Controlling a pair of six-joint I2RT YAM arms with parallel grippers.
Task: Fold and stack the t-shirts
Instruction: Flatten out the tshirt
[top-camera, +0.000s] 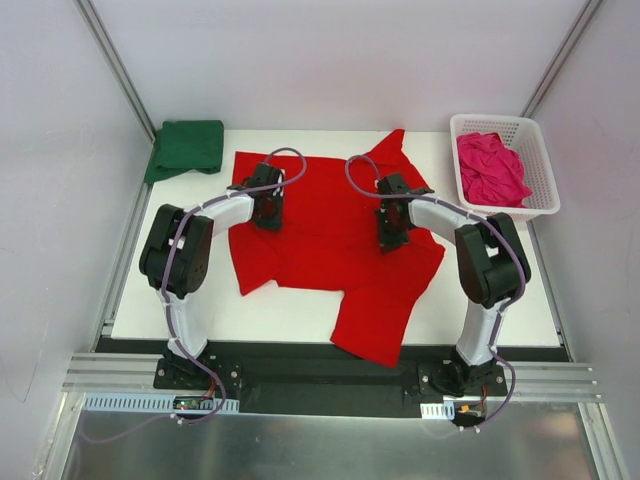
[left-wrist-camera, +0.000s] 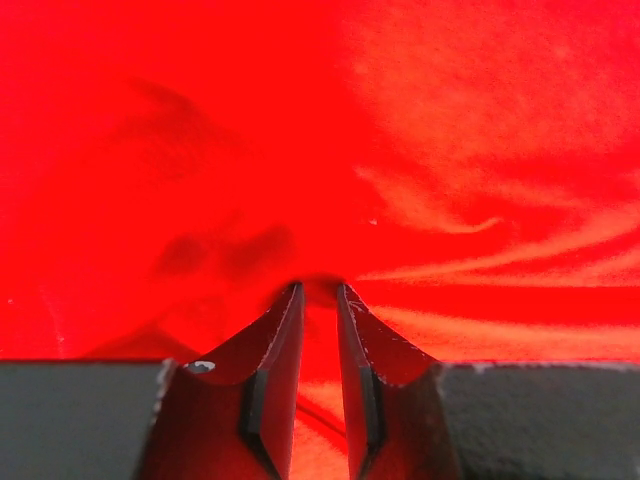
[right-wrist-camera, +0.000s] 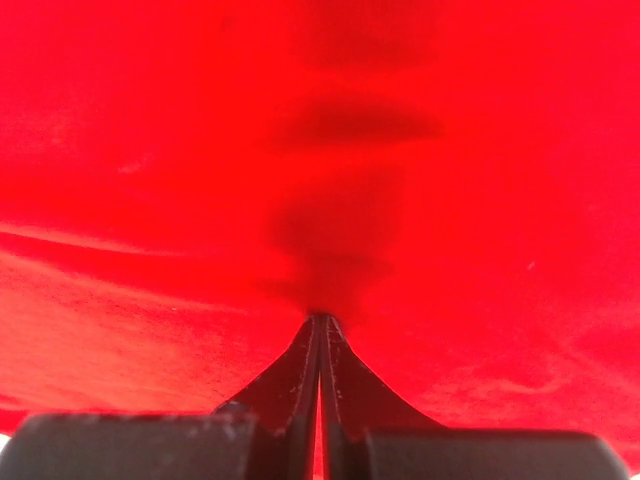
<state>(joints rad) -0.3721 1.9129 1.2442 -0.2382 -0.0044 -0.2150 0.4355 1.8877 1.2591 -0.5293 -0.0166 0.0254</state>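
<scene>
On the tabletop (top-camera: 500, 290), left gripper (left-wrist-camera: 320, 290) fingers, narrowly apart, touch, and right gripper (right-wrist-camera: 320, 318) fingers, pressed together, pinch a wrinkled, spread-out bright red t-shirt (top-camera: 320, 250). Folded dark green t-shirt (top-camera: 187, 148) lies far-left. White lattice basket (top-camera: 545, 170), far-right, holds a crumpled magenta t-shirt (top-camera: 490, 168).

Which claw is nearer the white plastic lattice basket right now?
Right. The right claw pinches the bright red cloth t-shirt at mid-table, on the basket's side; the left claw is farther off, across that shirt.
</scene>
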